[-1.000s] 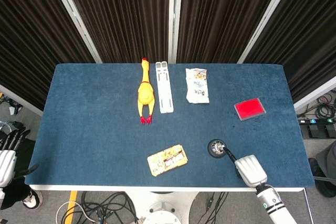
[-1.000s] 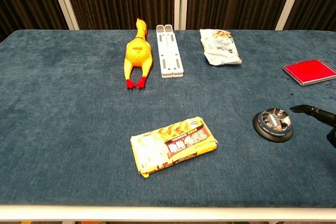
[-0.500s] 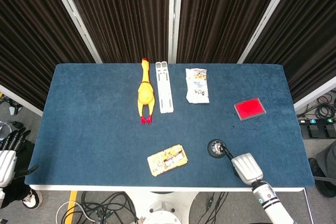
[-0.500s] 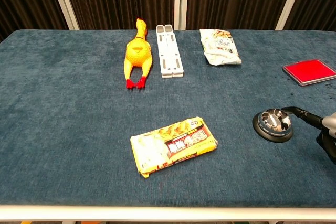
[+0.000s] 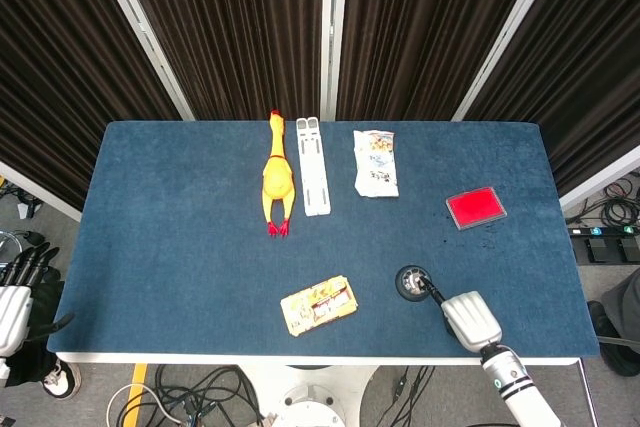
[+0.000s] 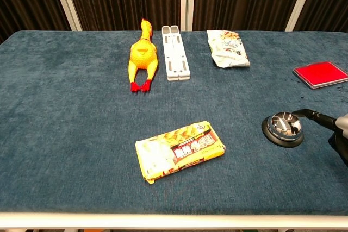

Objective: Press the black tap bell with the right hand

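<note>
Right hand has one finger extended, its tip on the black tap bell just ahead-left, positioned for pressing; other fingers' pose unclear, nothing gripped.

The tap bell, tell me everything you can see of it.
The tap bell has a shiny chrome dome on a round black base, standing upright on the blue cloth near the table's front right. A dark fingertip of the right hand reaches its dome from the right and seems to touch it. Nothing else is against it.
</note>
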